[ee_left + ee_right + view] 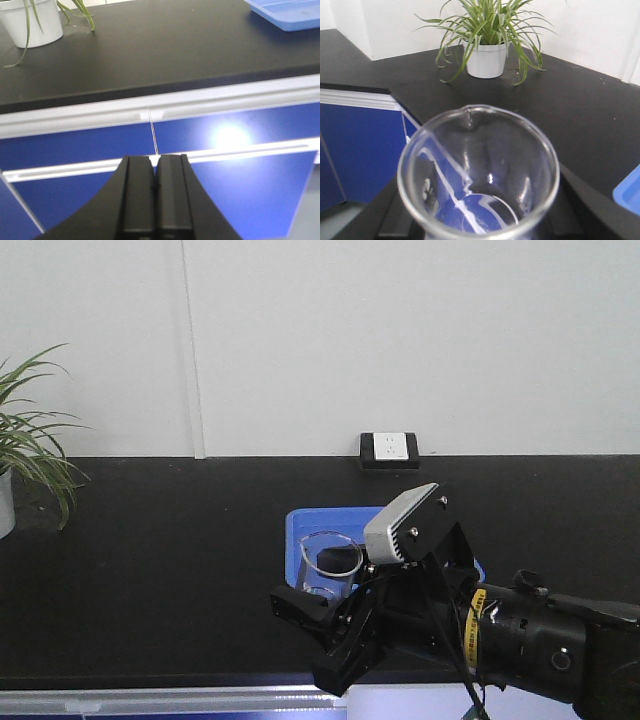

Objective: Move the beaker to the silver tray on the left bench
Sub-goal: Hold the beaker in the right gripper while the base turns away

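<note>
The beaker (328, 565) is a small clear glass with a pouring spout, held upright in my right gripper (325, 608), which is shut on its sides. It hangs in front of the near left corner of a blue tray (300, 525). In the right wrist view the beaker (470, 150) fills the lower frame, mouth towards the camera, with the right gripper (480, 220) dark on both sides. It looks empty. My left gripper (156, 165) is shut on nothing and faces the blue cabinet front below a black countertop (165, 45). The silver tray is out of view.
A potted spider plant (25, 460) (485, 55) (30, 20) stands on the black countertop (160, 560) at the left. A wall outlet (388, 450) sits behind the blue tray (290, 12) (630, 192). Blue cabinet fronts (355, 145) lie below the bench edge.
</note>
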Robot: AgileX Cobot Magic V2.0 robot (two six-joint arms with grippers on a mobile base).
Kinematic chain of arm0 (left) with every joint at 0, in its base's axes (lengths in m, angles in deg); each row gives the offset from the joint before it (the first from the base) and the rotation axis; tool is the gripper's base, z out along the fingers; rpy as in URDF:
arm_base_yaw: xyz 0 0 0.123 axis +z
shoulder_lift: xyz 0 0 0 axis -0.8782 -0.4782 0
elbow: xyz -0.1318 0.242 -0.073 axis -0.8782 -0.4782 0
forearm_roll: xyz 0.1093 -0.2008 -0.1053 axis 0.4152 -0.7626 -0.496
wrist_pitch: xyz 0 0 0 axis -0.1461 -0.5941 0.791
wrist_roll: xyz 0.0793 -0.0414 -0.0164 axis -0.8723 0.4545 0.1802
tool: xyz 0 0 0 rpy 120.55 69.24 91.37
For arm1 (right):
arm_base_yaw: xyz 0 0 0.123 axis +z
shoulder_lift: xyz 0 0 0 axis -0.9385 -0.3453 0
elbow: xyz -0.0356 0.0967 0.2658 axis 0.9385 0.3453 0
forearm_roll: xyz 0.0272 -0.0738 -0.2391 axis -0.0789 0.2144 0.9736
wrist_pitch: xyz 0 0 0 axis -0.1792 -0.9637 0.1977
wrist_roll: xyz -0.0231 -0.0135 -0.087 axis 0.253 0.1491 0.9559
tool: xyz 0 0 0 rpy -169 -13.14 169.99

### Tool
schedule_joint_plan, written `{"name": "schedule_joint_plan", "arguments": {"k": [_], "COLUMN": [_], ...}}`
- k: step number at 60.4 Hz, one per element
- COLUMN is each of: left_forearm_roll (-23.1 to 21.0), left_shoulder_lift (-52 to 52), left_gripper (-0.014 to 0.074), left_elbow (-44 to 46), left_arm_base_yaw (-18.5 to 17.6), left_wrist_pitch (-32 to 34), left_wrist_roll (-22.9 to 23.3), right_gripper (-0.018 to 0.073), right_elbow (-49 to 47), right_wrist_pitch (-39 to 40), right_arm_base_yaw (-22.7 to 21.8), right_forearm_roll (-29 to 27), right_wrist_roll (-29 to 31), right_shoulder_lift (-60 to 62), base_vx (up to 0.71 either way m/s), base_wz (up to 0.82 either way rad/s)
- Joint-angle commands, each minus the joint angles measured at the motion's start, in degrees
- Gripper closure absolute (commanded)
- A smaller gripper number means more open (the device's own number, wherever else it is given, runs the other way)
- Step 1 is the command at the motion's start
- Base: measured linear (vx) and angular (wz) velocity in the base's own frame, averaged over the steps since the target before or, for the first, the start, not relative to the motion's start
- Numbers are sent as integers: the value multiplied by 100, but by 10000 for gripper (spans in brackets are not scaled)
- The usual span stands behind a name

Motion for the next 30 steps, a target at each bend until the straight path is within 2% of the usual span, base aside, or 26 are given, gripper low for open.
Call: {"name": "schedule_joint_plan", "arguments": {"k": [1, 30], "left_forearm_roll": [-20, -20], "left_shoulder_lift": [44, 44], "left_gripper": [595, 595], "left_elbow": [-113, -113], "left_arm_base_yaw": [-31, -31], "left_wrist_pitch": [432, 432], "left_wrist_roll": [7, 7], "right_gripper": [573, 573], "right_elbow": [-198, -198], "right_wrist_pitch": [213, 213], "right_arm_base_yaw": [-5, -5], "right_forearm_roll": [-176, -176], "right_wrist_roll": [19, 19], "right_shoulder_lift": [192, 192], "base_vx": [-34, -35], "base_wz": [-2, -6]}}
